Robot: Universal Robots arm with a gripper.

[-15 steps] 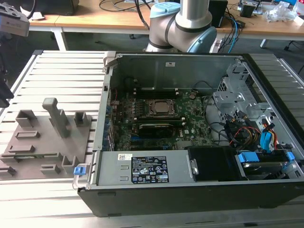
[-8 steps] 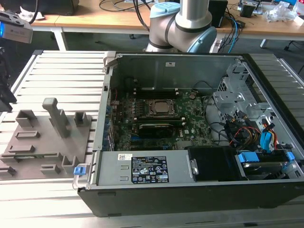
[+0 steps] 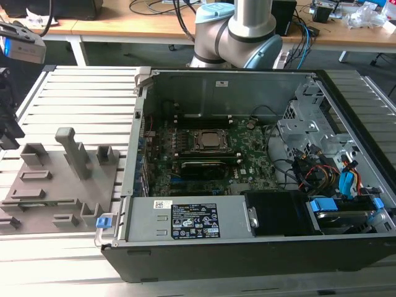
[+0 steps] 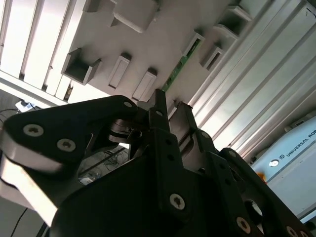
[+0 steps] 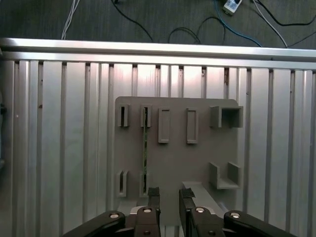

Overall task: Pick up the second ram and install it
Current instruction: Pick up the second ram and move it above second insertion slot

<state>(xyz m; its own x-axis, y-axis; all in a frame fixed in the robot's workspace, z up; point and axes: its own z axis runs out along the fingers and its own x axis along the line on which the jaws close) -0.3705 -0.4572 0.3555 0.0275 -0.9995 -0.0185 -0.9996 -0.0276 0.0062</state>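
The second ram (image 5: 144, 153) is a thin green stick standing on edge in two slotted blocks of the grey holder plate (image 5: 173, 158). In the second wrist view it shows as a green strip (image 4: 180, 66) between the blocks. My gripper (image 5: 168, 196) hangs high above the plate, apart from the stick. Its two black fingers (image 5: 153, 197) stand a narrow gap apart with nothing between them, and the stick lines up just outside that gap. The second wrist view shows the same small gap at the gripper (image 4: 170, 107). In the exterior view the holder plate (image 3: 62, 185) lies at the left of the computer case.
The open computer case (image 3: 247, 241) holds the motherboard with the processor socket (image 3: 209, 141) and dark memory slots (image 3: 201, 166) beside it. Cables and blue drive brackets (image 3: 325, 207) fill the case on the exterior view's right. The ribbed aluminium table (image 3: 80, 86) surrounds the plate, and the arm's base (image 3: 241, 31) stands behind the case.
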